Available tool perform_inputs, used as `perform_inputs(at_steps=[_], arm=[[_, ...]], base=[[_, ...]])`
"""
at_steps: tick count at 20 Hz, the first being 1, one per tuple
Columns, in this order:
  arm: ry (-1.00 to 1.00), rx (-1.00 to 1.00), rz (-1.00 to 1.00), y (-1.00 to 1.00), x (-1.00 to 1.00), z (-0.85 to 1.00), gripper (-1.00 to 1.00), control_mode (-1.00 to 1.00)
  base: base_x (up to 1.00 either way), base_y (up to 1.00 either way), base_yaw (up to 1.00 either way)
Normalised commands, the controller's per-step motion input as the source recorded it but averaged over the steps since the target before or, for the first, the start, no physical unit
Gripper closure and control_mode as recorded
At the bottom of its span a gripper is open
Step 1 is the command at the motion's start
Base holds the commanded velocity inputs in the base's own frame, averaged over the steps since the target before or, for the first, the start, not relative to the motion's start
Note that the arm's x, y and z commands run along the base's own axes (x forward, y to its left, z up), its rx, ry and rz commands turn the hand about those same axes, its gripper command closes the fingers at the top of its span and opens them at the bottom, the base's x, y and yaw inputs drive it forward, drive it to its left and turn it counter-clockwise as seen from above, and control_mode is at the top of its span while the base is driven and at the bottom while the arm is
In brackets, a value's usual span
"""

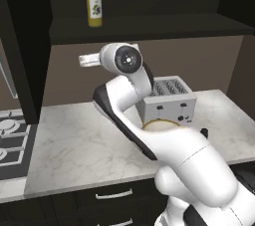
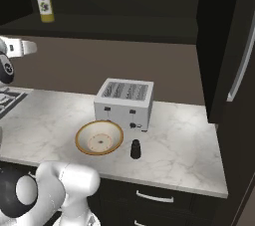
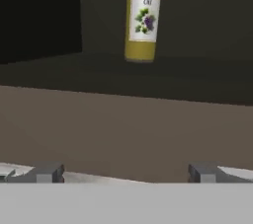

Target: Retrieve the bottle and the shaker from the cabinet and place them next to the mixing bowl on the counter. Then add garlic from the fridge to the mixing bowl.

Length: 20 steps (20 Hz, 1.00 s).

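Gripper wide open, holding nothing, below the shelf w/ bottle upright in cabinet — shaker already by mixing bowl on counter; bottle + garlic left.

Glossy white arm with rounded black joints

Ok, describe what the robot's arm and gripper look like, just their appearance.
The arm is glossy white, built of rounded, bulbous segments with dark bands at the joints. One joint ends in a round dark cap with a small pale centre. The gripper shows two small grey, blocky finger tips. No cables are visible.
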Motion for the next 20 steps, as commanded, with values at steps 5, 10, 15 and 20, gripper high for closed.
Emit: perform_inputs(at_steps=[5,10,15,20], arm=[[-0.12,0.11,0.00,0.00,0.17,0.59,-1.00,-1.00],[-0.09,0.07,0.00,-0.09,0.25,0.62,-1.00,-1.00],[-0.01,0.00,0.00,0.00,0.35,0.32,-1.00,-1.00],[0.03,0.00,0.00,0.01,0.25,0.05,-1.00,-1.00]], base=[[0.00,0.00,0.00],[0.00,0.00,0.00],[0.00,0.00,0.00],[0.00,0.00,0.00]])
